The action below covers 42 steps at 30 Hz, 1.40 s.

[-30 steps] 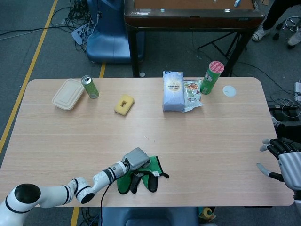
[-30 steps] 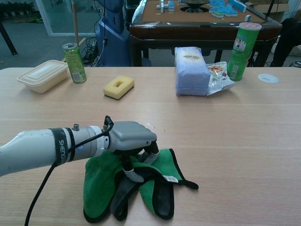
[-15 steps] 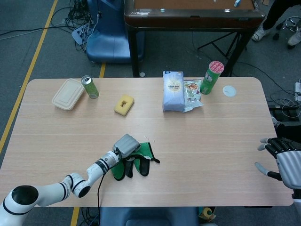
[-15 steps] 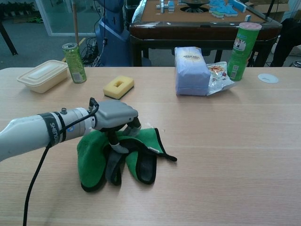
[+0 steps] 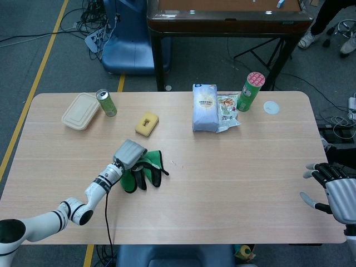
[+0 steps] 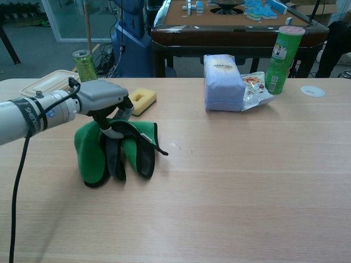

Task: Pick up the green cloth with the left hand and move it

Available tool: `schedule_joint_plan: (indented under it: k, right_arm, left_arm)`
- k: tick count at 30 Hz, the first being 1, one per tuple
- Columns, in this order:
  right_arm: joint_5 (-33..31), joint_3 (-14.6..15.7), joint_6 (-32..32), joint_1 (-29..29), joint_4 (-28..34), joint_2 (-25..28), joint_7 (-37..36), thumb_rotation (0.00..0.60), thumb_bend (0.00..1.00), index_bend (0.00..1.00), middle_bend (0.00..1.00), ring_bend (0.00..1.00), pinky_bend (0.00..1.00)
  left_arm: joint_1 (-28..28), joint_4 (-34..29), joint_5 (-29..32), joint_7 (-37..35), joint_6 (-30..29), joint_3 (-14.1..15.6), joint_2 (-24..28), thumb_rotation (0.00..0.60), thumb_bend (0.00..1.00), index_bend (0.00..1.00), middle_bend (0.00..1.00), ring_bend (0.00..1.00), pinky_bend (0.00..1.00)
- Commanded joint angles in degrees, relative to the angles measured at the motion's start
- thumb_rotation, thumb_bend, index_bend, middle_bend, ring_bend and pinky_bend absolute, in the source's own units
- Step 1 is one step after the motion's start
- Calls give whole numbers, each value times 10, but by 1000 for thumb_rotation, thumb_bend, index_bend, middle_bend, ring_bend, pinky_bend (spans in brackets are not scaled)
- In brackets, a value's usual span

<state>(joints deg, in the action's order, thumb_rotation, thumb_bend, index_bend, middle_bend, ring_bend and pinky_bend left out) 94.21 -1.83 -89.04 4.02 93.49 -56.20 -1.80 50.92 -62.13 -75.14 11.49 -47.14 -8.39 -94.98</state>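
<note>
A light wood-grain table (image 5: 233, 183) with rounded corners stands on a grey floor (image 5: 44, 61). Yellow lines (image 5: 33, 89) run across the floor at the left. Behind the table stands a dark brown table (image 5: 222, 22), beside a blue base (image 5: 125, 50) and tangled cables (image 5: 92, 22).
</note>
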Motion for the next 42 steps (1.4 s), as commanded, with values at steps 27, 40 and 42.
schedule_joint_plan:
  k: [27,40,42]
  right_arm:
    - [2,3,-3,-2,-7,-3,-9,600,263,430,332,256,311]
    - [0,2,18,11,-12,-5,-10,600,262,431,332,252,311]
    - [3,2,23,14,-15,-6,-11,600,263,429,332,249,311]
  left_arm:
    - [-54,-124,120,-6,-36,-54,106,600,185,0,0,117,310]
    - [-173,-241,77,-4,-181,1,196,600,186,36,0,121,310]
    - [-198,-260,70,3,-214,12,209,600,186,43,0,121,310]
